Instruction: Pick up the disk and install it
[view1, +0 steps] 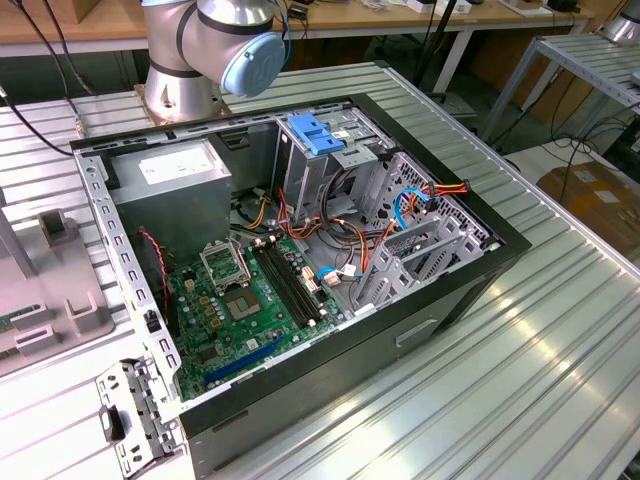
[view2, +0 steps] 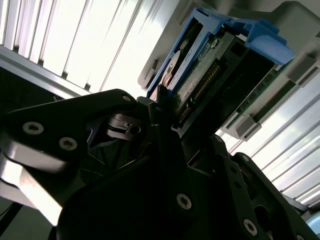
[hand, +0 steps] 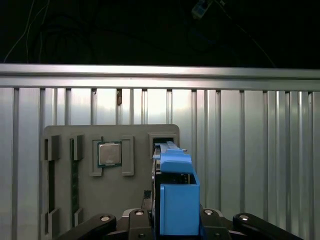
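Note:
The disk (hand: 175, 195) is seen edge-on in the first wrist view, with its blue plastic rail facing the camera. It stands between the two black fingers (hand: 137, 216) of my gripper (hand: 174, 220), which is shut on it. In the second wrist view the disk (view2: 200, 70) shows its metal side, connector edge and blue rail, and my gripper (view2: 185, 120) clamps its near end. Below the disk lies a grey holder tray (hand: 65, 200) with an open slot. The open computer case (view1: 480, 270) lies on the table in the exterior view.
The tray holds a processor chip (hand: 109, 153) and sits at the exterior view's left (view1: 50, 310). Inside the case are a grey power supply (view1: 175, 180), a motherboard (view1: 240, 300), loose cables and an upright cage with a blue latch (view1: 315, 135). The arm's base (view1: 185, 60) stands behind the case.

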